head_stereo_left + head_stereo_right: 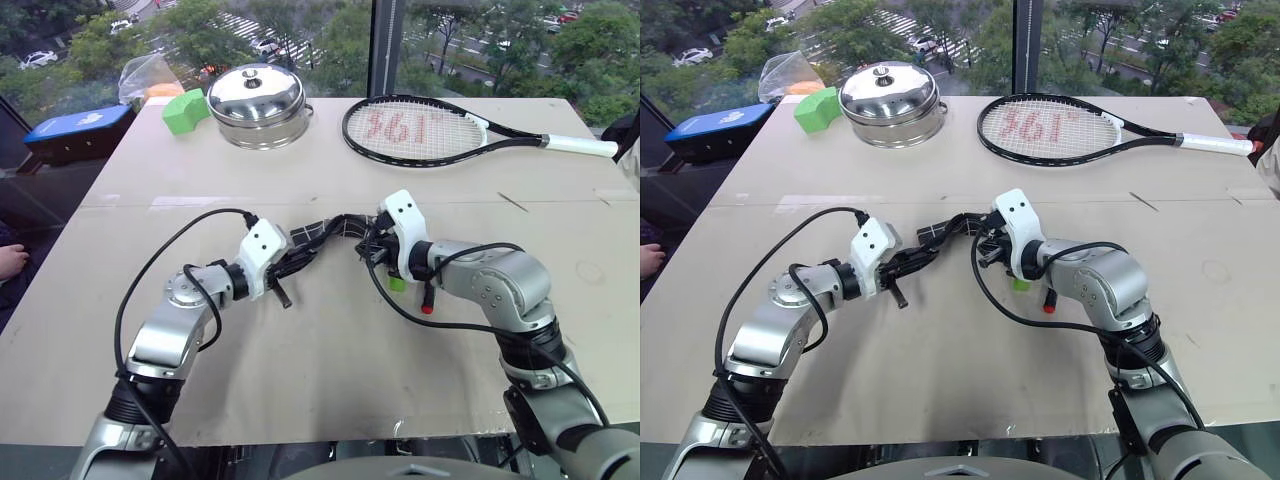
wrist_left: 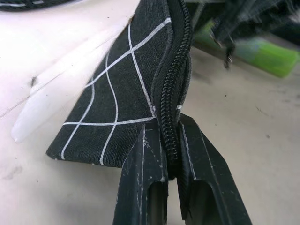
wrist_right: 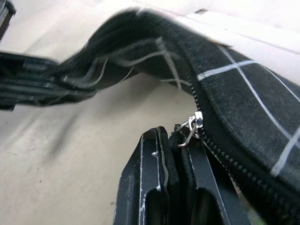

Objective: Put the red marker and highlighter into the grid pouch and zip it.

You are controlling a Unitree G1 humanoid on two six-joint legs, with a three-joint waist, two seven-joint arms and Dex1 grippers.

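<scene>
The grid pouch [image 1: 322,234], black with white grid lines, hangs stretched between both grippers a little above the table. My left gripper [image 2: 168,126] is shut on one end of the pouch's zipper edge [image 2: 174,84]. My right gripper [image 3: 176,136] is shut on the dark zipper pull [image 3: 190,131] near the other end. The green highlighter [image 1: 397,284] lies on the table just under my right wrist, also seen past the pouch [image 2: 262,54]. The red marker [image 1: 428,309] shows its red end beside it, its body hidden by my right arm.
At the back of the table stand a steel pot with lid [image 1: 257,105], a green block [image 1: 183,110] and a tennis racket [image 1: 430,130]. A blue object [image 1: 80,130] lies off the back left corner. A person's hand [image 1: 10,262] rests at the left edge.
</scene>
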